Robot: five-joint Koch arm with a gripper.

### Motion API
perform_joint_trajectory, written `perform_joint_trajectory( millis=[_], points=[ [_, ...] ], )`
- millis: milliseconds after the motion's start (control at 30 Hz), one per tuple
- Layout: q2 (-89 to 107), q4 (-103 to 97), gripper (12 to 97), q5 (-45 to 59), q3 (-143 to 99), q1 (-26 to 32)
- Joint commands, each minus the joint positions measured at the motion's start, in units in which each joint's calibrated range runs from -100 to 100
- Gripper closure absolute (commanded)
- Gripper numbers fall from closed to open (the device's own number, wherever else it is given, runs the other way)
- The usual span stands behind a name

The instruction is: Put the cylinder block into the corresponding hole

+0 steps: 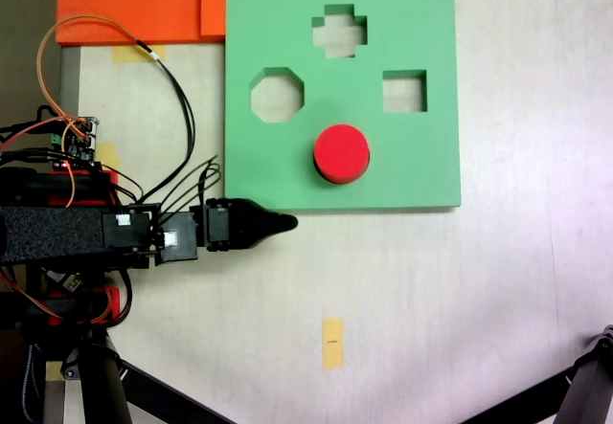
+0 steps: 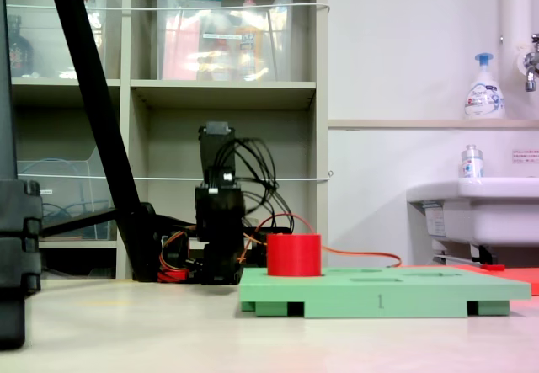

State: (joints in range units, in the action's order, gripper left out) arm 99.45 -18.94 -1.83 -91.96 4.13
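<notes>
We see the red cylinder (image 1: 341, 152) standing in the round hole at six o'clock on the green board (image 1: 421, 156), seemingly already placed. The fingers (image 1: 283, 221) rest on the tabletop (image 1: 431, 300) at the cylinder's seven o'clock, empty; we cannot tell their spread.

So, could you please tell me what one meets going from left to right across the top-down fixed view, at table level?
Arm body → gripper → octagonal cutout → red cylinder block in the green board → square cutout → bare table.
</notes>
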Motion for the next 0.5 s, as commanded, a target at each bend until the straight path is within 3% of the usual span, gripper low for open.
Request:
perform_joint_trajectory(
  millis=[0,467],
  points=[
    [0.55,-0.85,62.3,1.86,-2.95,-0.10],
    [0.55,16.97,59.2,1.86,-8.04,-0.05]
  ],
)
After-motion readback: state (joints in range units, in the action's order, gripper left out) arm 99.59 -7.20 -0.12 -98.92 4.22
